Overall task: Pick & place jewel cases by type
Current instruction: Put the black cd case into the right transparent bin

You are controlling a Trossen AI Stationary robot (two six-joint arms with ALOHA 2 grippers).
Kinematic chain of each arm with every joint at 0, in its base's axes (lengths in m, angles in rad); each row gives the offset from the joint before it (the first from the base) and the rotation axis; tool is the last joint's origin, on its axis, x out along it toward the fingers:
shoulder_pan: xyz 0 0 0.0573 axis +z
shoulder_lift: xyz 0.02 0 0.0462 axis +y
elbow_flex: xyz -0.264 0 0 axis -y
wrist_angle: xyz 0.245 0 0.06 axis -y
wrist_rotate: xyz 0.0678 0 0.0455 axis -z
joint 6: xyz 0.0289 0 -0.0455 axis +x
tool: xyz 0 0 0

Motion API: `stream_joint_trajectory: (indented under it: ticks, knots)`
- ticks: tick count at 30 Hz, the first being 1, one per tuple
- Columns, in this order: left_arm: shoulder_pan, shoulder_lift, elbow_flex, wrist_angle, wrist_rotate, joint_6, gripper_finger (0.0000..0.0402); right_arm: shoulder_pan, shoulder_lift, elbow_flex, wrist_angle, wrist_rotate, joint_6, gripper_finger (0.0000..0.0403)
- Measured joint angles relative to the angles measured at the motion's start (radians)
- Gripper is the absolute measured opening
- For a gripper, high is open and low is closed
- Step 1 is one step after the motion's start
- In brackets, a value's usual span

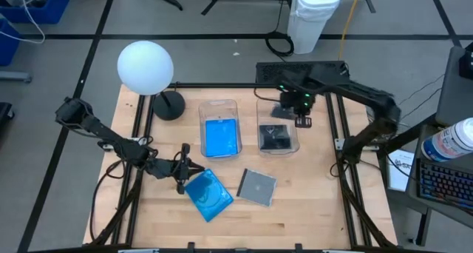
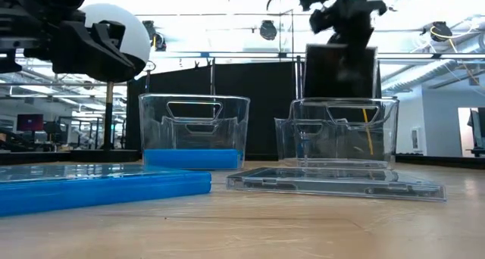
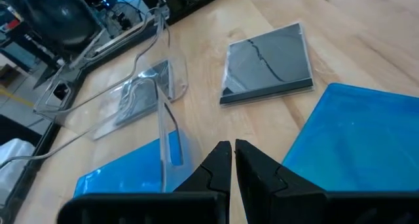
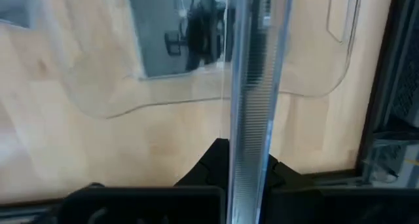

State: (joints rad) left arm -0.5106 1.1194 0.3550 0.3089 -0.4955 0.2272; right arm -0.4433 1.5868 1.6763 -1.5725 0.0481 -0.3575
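**A:** While you're on the right wrist view, what's clear and what isn't?

**B:** Not much is. You see the right gripper (image 4: 245, 160) clamped on a grey see-through jewel case (image 4: 252, 106), held edge-on, so only its ribbed spine shows; its faces are hidden. In the low view the same case (image 2: 339, 71) hangs upright over the right tub (image 2: 337, 134), lower edge about at the rim. Whether it touches the wall, you can't tell.

**A:** And the left side?

**B:** Your left gripper (image 3: 233, 157) has its fingers pressed together on nothing, just beside the loose blue case (image 3: 357, 142), which is cut off at the frame edge. From above, that gripper (image 1: 182, 169) sits at the corner of the blue case (image 1: 208, 194); contact can't be told.

**A:** Materials, shapes?

**B:** Blue ones are see-through, glossy, rectangular with rounded corners. One lies flat in the left tub (image 1: 219, 109); that's the second blue case (image 1: 221, 137). A squarish smoky grey case (image 1: 257, 186) lies on the wooden table (image 1: 310, 208), between the blue case and the right arm's side. Both tubs are clear, deep, thin-walled. Something dark sits in the right tub; you can't make it out. White round lamp (image 1: 145, 66) at the far left corner.
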Motion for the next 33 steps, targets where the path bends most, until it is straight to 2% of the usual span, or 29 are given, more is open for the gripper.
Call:
stream_joint_trajectory:
  ticks: [7, 13, 16, 21, 28, 33]
  knots:
    - [0.0, 0.0, 0.0, -0.032, -0.001, -0.004, 0.0031, -0.054, 0.133, 0.074, 0.0, -0.003, -0.202, 0.0006]
    - [0.0, 0.0, 0.0, -0.047, -0.003, -0.005, 0.0031, -0.089, 0.193, 0.082, 0.001, -0.101, -0.311, 0.0006]
    - [0.0, 0.0, 0.0, -0.047, -0.003, -0.008, 0.0031, -0.097, 0.219, 0.083, -0.01, -0.115, -0.331, 0.0006]
    - [0.0, 0.0, 0.0, -0.053, -0.003, -0.028, 0.0031, -0.107, 0.269, 0.079, 0.02, -0.223, -0.364, 0.0006]
    - [0.0, 0.0, 0.0, -0.107, -0.003, -0.079, 0.0031, -0.105, 0.312, 0.08, 0.021, -0.222, -0.362, 0.0006]
    - [0.0, 0.0, 0.0, -0.129, -0.003, -0.099, 0.0031, -0.104, 0.335, 0.079, 0.004, -0.295, -0.367, 0.0006]
